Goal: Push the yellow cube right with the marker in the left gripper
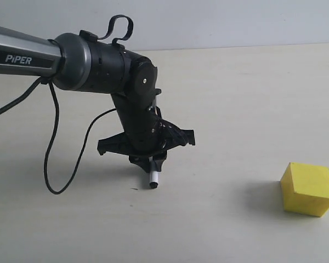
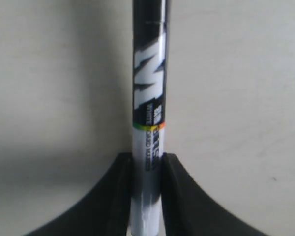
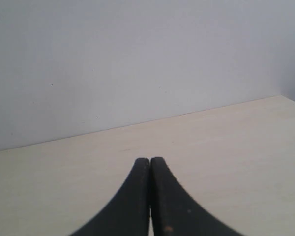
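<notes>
My left gripper (image 1: 153, 160) hangs over the middle of the table, shut on the marker (image 1: 153, 178), whose white barrel and black end poke down close to the tabletop. In the left wrist view the marker (image 2: 148, 98) runs straight out between the black fingers (image 2: 119, 196), showing its black printed marks. The yellow cube (image 1: 307, 189) rests on the table far to the right of the marker, well apart from it. My right gripper (image 3: 150, 162) is shut with nothing in it, facing bare table and wall; it does not show in the exterior view.
Black cables (image 1: 55, 153) loop down from the left arm (image 1: 27, 55) onto the table at the left. The pale tabletop (image 1: 225, 109) runs back to a grey wall (image 1: 208, 22). The cube sits near the right edge of the exterior view.
</notes>
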`<state>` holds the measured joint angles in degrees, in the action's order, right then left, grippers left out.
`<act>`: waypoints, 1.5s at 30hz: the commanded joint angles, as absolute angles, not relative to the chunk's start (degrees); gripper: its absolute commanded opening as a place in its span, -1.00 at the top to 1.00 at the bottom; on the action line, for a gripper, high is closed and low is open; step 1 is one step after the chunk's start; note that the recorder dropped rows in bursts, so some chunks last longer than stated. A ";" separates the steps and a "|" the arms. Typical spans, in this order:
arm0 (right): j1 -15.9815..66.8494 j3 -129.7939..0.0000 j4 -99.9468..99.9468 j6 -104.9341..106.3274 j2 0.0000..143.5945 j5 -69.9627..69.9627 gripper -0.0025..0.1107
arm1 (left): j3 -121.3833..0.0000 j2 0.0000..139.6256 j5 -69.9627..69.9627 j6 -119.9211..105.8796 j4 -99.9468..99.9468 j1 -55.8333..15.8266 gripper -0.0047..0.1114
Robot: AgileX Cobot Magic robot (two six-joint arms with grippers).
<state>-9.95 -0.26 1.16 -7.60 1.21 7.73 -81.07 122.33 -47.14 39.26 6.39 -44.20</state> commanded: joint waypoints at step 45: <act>-10.32 0.00 1.12 -7.34 0.86 7.43 0.96 | -76.11 99.88 -42.33 25.93 -1.31 -48.45 0.92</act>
<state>-9.95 -0.26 1.16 -7.60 1.21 7.73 -81.06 105.90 -47.79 27.96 -0.31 -46.91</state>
